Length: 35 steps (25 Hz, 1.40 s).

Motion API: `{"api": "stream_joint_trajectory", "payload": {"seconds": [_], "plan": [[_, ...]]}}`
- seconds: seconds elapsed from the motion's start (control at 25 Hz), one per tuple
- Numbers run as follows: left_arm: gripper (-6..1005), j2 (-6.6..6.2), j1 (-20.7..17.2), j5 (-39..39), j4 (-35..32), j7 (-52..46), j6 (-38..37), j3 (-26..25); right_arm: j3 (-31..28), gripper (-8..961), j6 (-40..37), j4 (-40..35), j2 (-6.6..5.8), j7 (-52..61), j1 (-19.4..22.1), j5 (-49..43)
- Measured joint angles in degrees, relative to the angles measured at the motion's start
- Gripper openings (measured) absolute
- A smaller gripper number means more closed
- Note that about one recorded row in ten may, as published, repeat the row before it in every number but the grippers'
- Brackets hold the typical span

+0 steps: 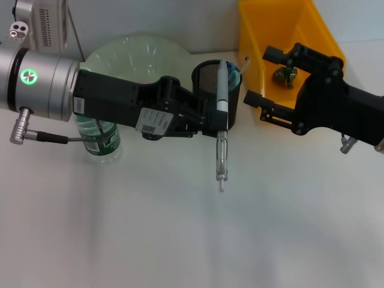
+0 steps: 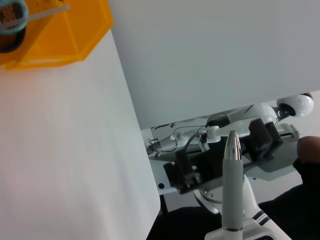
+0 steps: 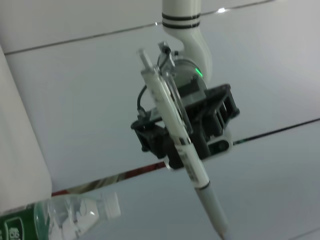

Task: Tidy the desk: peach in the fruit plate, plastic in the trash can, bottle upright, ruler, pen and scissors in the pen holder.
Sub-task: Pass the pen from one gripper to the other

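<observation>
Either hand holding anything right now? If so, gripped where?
Left hand holds the pen around its middle, beside the pen holder. Right hand is open and holds nothing, at the yellow bin.

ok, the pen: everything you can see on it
The pen has a grey opaque section with a dark band and a clear section ending in a narrow tip. The left tool is shut on it near the middle. It hangs lengthwise, grey end over the black mesh pen holder, clear end over the white desk, touching neither as far as shows.
</observation>
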<state>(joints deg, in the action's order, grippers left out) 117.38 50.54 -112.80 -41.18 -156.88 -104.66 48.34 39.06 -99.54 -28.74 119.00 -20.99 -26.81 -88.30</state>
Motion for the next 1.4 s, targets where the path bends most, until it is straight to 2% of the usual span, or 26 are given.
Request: {"api": "stream_joint_trajectory", "payload": {"seconds": [0.28,0.96,1.4], "plan": [[131,-0.56,-0.1,-0.2,0.1,-0.2,-0.6,0.0,4.5,697,0.6,0.6,0.17,-2.8,-0.8,0.0],[132,-0.16,-1.7,-0.3,0.5,-0.7,-0.6,0.1,5.9,696,0.1,2.5,0.01,-6.9,-3.0,-0.1],[132,-0.04,-1.3,-0.2,0.9,-0.9,-0.6,0.1,6.6,695,0.0,2.9,-0.10,-7.5,-3.4,-0.4]]}}
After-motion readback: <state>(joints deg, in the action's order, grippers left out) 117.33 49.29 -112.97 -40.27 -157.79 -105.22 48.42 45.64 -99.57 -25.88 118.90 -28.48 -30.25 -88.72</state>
